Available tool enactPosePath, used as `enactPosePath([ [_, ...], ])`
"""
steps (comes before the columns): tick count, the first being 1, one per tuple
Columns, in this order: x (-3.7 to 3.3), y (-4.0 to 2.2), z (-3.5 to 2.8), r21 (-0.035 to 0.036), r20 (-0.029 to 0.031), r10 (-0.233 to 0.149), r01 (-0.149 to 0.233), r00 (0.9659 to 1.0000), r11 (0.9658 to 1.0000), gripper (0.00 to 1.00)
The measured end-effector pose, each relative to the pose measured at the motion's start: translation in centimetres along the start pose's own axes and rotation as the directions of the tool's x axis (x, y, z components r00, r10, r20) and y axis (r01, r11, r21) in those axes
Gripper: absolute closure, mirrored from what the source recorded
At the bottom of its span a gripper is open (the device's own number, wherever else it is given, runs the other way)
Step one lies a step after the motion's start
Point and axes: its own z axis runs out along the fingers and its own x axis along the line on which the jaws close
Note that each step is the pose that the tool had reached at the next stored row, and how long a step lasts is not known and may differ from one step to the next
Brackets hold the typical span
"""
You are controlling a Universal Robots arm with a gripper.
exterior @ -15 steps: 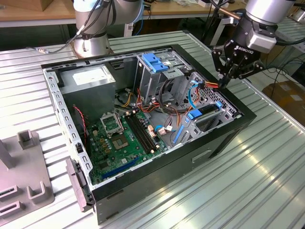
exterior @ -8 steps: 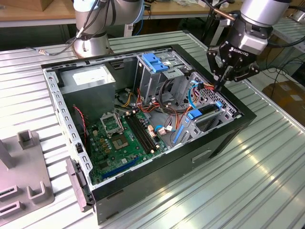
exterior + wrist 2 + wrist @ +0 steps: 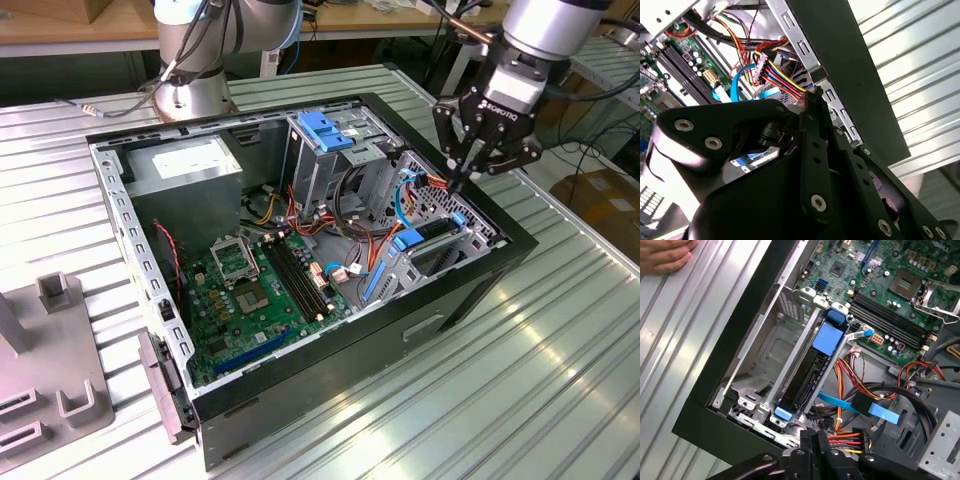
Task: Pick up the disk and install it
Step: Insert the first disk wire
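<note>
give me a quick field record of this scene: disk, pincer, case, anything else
disk: black drive with blue bracket, standing on edge in a metal bay of the case
pincer: above the case's corner holding the coloured power cable
case: open computer case on a ribbed metal table
other: a person's hand resting on the table

The disk (image 3: pixel 807 375) is sitting edge-up in its bay, dark body showing, blue bracket capping both ends, near the case's right wall in the exterior view (image 3: pixel 432 240).
</note>
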Motion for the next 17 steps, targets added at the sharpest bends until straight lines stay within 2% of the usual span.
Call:
enactPosePath([
  [4,-0.01,0.02,0.13,-0.0014,-0.0001,0.048,-0.048,0.9988,0.9988,0.84],
  [6,-0.06,0.12,0.17,-0.0016,0.0000,0.056,-0.056,0.9984,0.9984,0.84],
  [10,-0.38,0.77,0.20,-0.0019,-0.0001,0.068,-0.068,0.9977,0.9977,0.84],
  [14,-0.39,0.78,0.20,-0.0035,-0.0005,0.122,-0.122,0.9926,0.9926,0.84],
  [17,-0.39,0.77,0.21,-0.0048,-0.0009,0.166,-0.166,0.9861,0.9861,0.84],
])
